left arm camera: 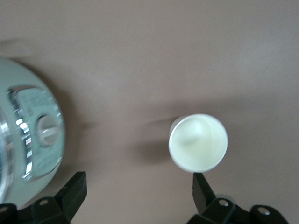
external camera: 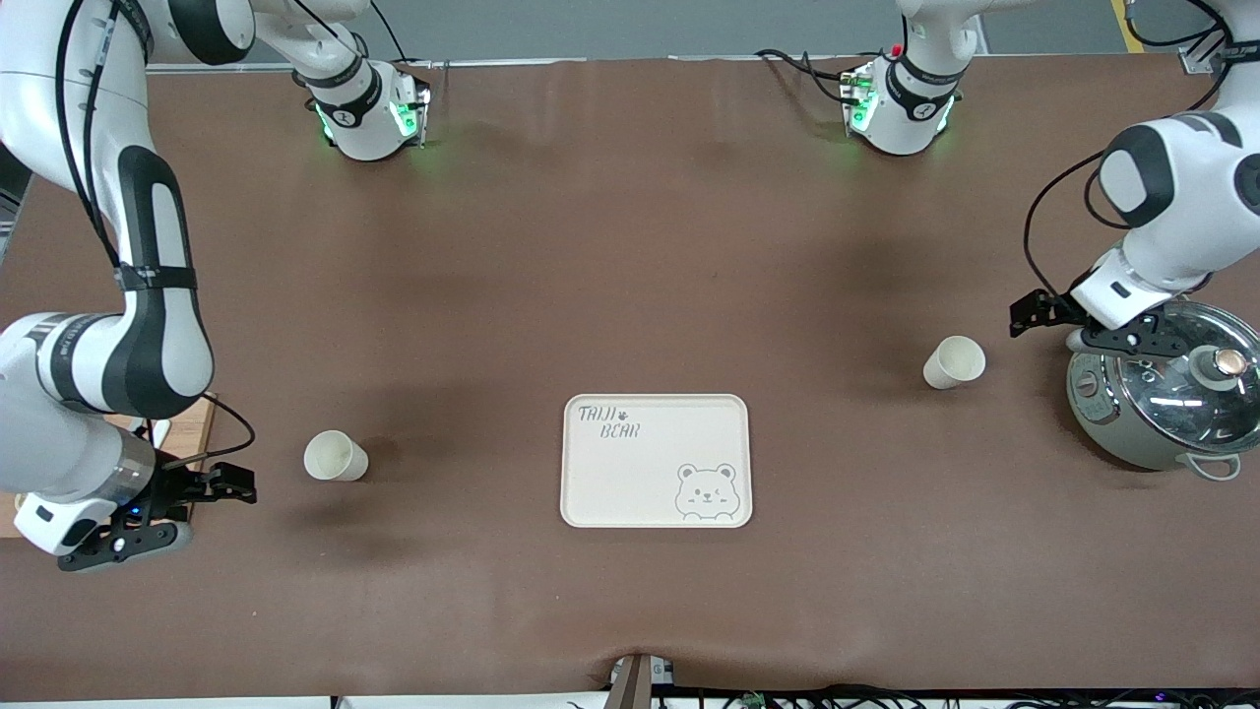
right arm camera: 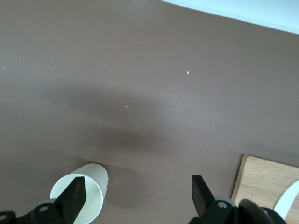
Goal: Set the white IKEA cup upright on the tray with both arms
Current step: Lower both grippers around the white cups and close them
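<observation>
Two white cups stand upright on the brown table. One cup [external camera: 335,456] stands toward the right arm's end and also shows in the right wrist view [right arm camera: 88,184]. The other cup [external camera: 954,361] stands toward the left arm's end and faces its mouth at the left wrist view [left arm camera: 198,142]. The cream tray [external camera: 656,461] with the bear drawing lies between them, bare. My right gripper [external camera: 231,484] [right arm camera: 138,196] is open and empty, well above the table beside its cup. My left gripper [external camera: 1026,317] [left arm camera: 138,191] is open and empty, beside its cup.
A grey-green cooker with a glass lid [external camera: 1162,394] stands at the left arm's end, close under the left wrist, and shows in the left wrist view [left arm camera: 28,140]. A wooden board [external camera: 189,433] [right arm camera: 266,186] lies under the right arm.
</observation>
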